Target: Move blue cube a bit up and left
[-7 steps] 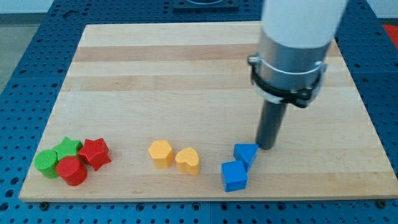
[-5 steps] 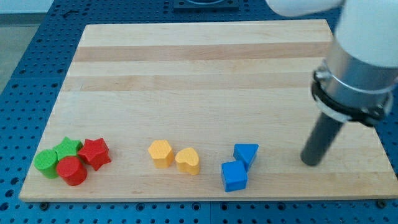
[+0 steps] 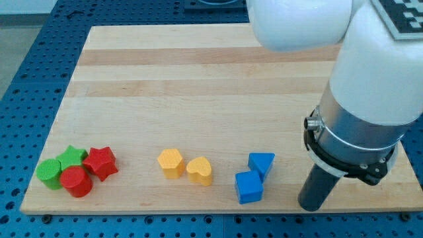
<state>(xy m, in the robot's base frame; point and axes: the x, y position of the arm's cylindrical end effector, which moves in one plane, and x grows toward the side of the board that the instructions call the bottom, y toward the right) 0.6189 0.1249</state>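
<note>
The blue cube [image 3: 249, 186] lies near the bottom edge of the wooden board [image 3: 198, 79], right of centre. A blue triangle block [image 3: 262, 162] touches it at its upper right. My tip [image 3: 311, 205] stands on the board to the right of the blue cube and slightly lower, about a cube's width and a half away, not touching it.
A yellow hexagon block and a yellow heart-shaped block [image 3: 171, 162] [image 3: 199, 170] lie left of the blue cube. At the bottom left a cluster holds a red star [image 3: 100, 162], a red cylinder [image 3: 76, 181], a green star [image 3: 72, 157] and a green block [image 3: 48, 172]. The arm's white body fills the view's right.
My tip has moved from just right of the blue triangle to the right, then down and back left towards the bottom edge. No block has moved.
</note>
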